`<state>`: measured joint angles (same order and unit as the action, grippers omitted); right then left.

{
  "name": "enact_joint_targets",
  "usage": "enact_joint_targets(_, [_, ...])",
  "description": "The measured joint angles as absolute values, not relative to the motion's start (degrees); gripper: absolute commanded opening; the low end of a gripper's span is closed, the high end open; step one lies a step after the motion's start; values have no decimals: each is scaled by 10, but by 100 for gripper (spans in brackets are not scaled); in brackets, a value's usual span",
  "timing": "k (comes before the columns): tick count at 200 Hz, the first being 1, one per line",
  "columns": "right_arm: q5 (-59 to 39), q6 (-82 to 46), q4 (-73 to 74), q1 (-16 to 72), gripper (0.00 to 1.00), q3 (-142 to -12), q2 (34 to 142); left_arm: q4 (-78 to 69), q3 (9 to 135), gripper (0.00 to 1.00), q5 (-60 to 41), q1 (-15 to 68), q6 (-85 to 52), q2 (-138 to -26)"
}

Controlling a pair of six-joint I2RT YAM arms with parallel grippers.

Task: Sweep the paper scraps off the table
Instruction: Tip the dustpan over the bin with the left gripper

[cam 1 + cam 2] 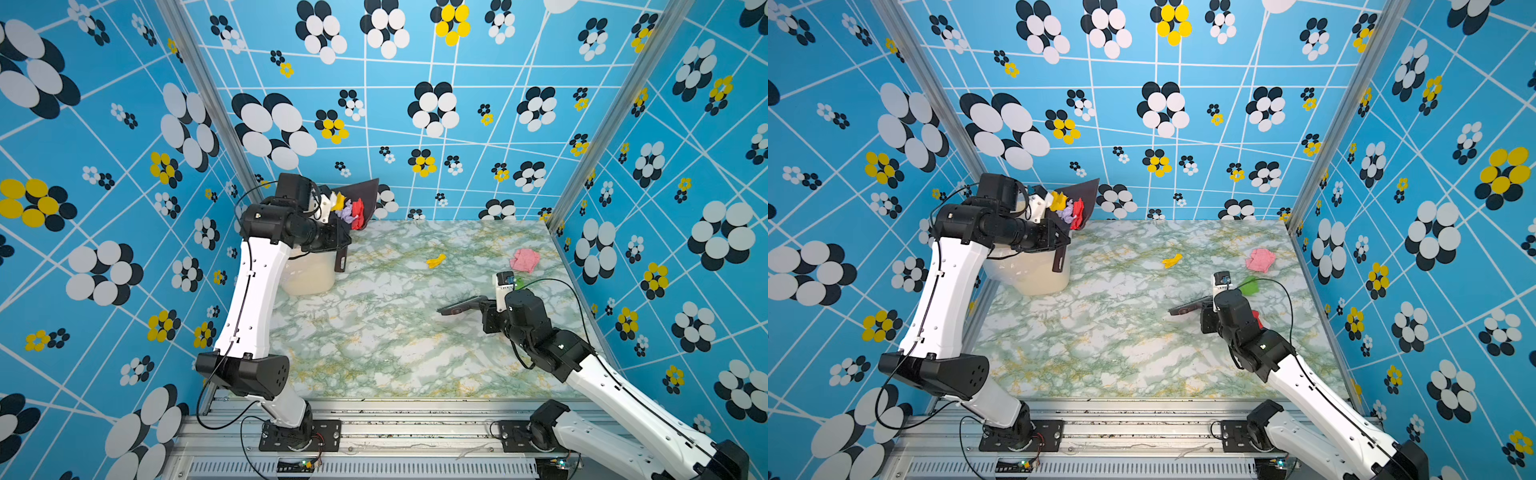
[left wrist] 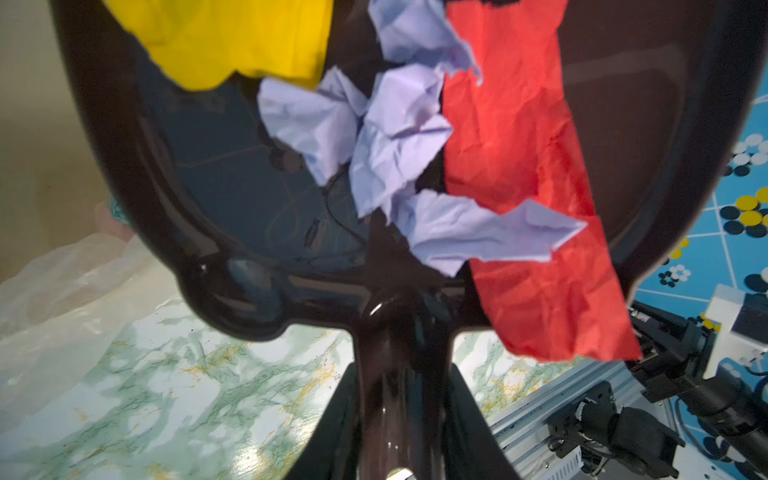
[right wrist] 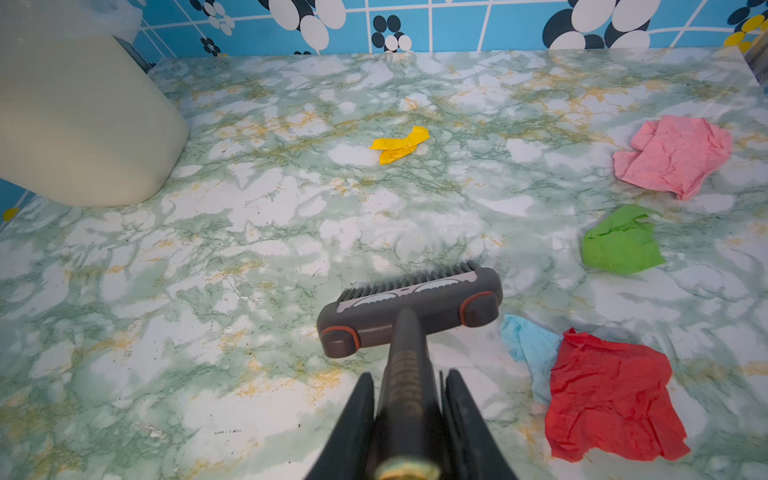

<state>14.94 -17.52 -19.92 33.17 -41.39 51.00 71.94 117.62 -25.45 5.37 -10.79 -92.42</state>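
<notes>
My left gripper [image 2: 401, 370] is shut on the handle of a dark brown dustpan [image 1: 365, 189], held raised and tilted at the back left. Yellow [image 2: 241, 45], purple [image 2: 395, 149] and red [image 2: 528, 187] paper scraps lie in the pan. My right gripper [image 3: 409, 374] is shut on the handle of a grey brush [image 3: 411, 307], whose head is low over the table [image 1: 374, 340], right of the middle. On the table lie a yellow scrap [image 3: 401, 144], a pink one [image 3: 673, 156], a green one [image 3: 621, 243], a light blue one [image 3: 528, 345] and a red one [image 3: 611, 395].
A cream bin [image 1: 309, 274] with a clear plastic liner [image 2: 62, 282] stands at the back left, under the dustpan and partly hidden by the left arm. Blue flowered walls close in three sides. An aluminium rail [image 1: 395, 419] runs along the front edge.
</notes>
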Motion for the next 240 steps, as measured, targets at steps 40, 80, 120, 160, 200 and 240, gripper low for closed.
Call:
enact_joint_targets(40, [142, -179, -194, 332, 0, -414, 519, 688, 1110, 0, -355, -40, -123, -899])
enact_joint_targets(80, [136, -183, -189, 332, 0, -414, 523, 658, 1091, 0, -432, -109, -137, -904])
enact_joint_targets(120, [132, -187, -188, 332, 0, -414, 525, 629, 1092, 0, -503, -145, -152, -940])
enact_joint_targets(160, [132, -187, -188, 332, 0, -414, 525, 572, 1068, 0, -564, -168, -191, -957])
enact_joint_targets(200, [132, -187, -188, 332, 0, -414, 535, 446, 994, 0, -644, -183, -282, -952])
enact_joint_targets(240, [132, -187, -188, 332, 0, -415, 539, 294, 922, 0, -703, -188, -409, -944])
